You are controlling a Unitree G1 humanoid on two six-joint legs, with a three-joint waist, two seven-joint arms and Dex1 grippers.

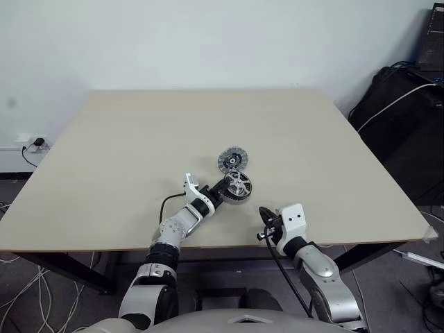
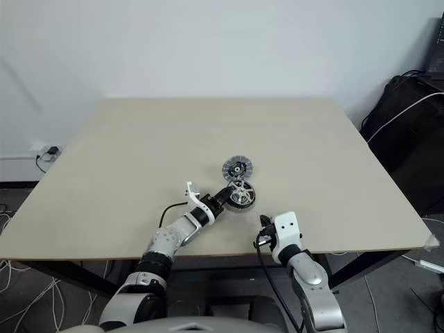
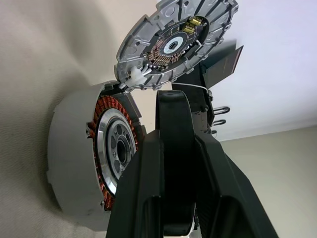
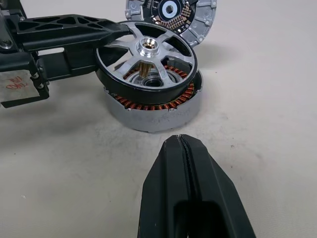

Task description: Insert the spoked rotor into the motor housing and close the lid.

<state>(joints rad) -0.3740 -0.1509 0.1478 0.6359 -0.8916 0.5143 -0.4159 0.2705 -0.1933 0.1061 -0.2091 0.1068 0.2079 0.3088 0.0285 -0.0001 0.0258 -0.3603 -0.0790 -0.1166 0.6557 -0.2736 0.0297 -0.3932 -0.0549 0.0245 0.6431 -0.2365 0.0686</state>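
My left gripper (image 1: 223,189) is shut on the dark rim of the spoked rotor (image 4: 148,54), a ring with silver spokes and a silver hub. The rotor sits slightly tilted on top of the motor housing (image 4: 153,111), a grey round shell with a copper winding ring, standing mid-table. Whether the rotor rests on it or hovers, I cannot tell. The lid (image 1: 232,159), a silver ribbed disc, sits tilted up just behind the housing, touching or nearly touching it. My right gripper (image 4: 181,144) is shut with nothing in it, and it stays close in front of the housing near the table's front edge.
The beige table (image 1: 139,139) carries only these parts. Black bags and cables (image 1: 402,132) stand on the floor off the right edge. A wall socket with leads (image 1: 35,146) is at the far left.
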